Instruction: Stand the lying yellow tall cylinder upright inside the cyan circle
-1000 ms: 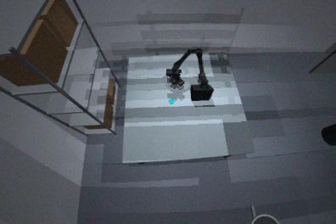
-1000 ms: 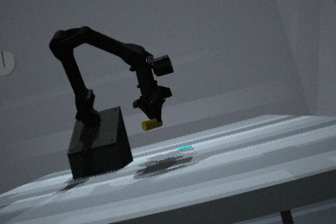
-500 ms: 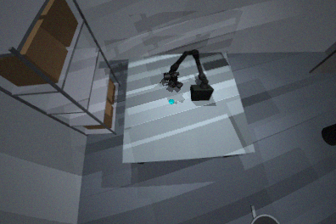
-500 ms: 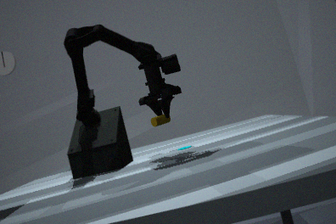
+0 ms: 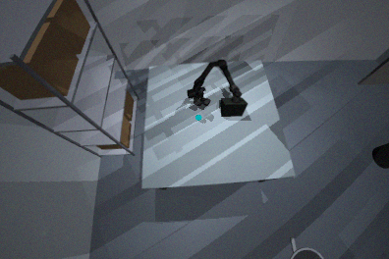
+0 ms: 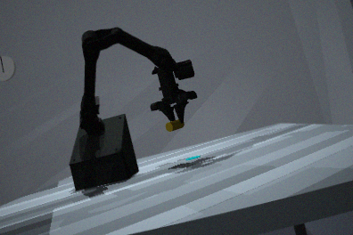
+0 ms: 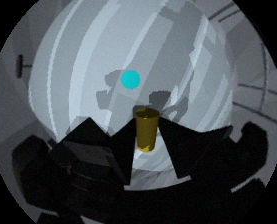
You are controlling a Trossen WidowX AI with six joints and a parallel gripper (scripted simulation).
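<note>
The yellow tall cylinder (image 6: pixel 174 125) (image 7: pixel 146 131) is held between the fingertips of my gripper (image 6: pixel 177 122) (image 7: pixel 146 120), well above the table. In the exterior view it lies close to horizontal, slightly tilted. My gripper is shut on it and points down. The cyan circle (image 5: pixel 198 117) (image 6: pixel 192 158) (image 7: pixel 130 79) lies flat on the table with nothing on it. In the wrist view it shows ahead of the cylinder and a little to the left. In the top view the cylinder cannot be made out under the dark gripper.
The pale striped table (image 5: pixel 221 163) (image 6: pixel 250 183) carries the arm's dark base box (image 5: pixel 233 107) (image 6: pixel 104 158). A shelf frame with brown panels (image 5: pixel 59 40) stands beyond the table's left edge in the top view. Shadows of the arm fall around the circle.
</note>
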